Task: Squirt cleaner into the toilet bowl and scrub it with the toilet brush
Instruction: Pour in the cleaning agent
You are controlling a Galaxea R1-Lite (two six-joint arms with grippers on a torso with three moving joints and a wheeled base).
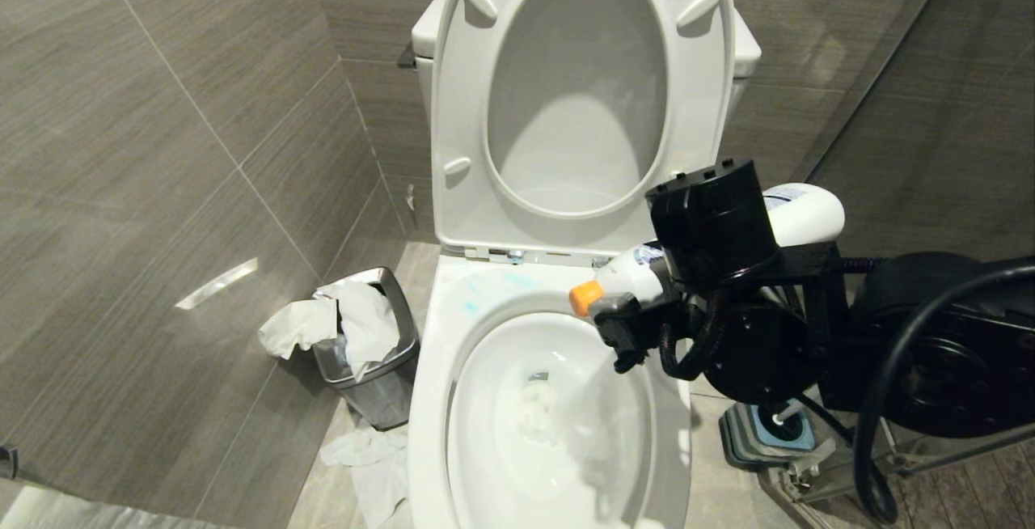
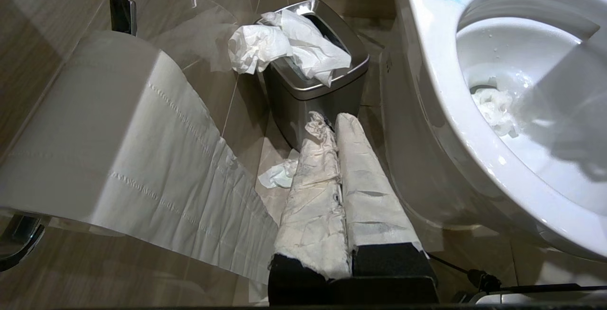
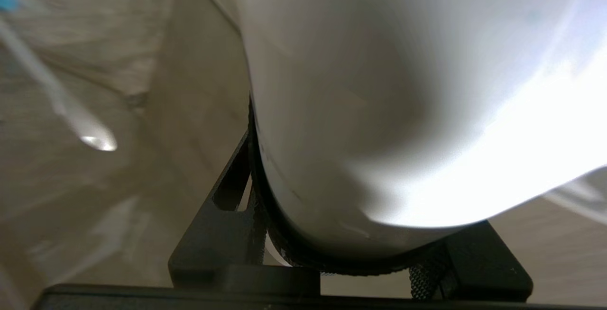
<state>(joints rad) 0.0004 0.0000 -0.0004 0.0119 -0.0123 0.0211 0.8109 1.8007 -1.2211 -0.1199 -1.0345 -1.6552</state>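
Cleaner (image 1: 493,286) is seen in the head view as faint blue smears on the toilet bowl (image 1: 433,399) rim near the hinges. A white bottle (image 1: 796,213) with an orange nozzle (image 1: 585,298) is held sideways over the rim by the right gripper (image 1: 647,315), tilted toward the bowl; liquid could be spilled onto the rim if squeezed too early. The toilet brush (image 1: 778,416) is stood in its holder (image 1: 748,440) beside the bowl.

In the left wrist view, the left gripper (image 2: 332,125) is closed, empty and parked low near a steel bin (image 2: 315,96).

In the right wrist view, the bottle (image 3: 379,101) is clamped between the jaws.
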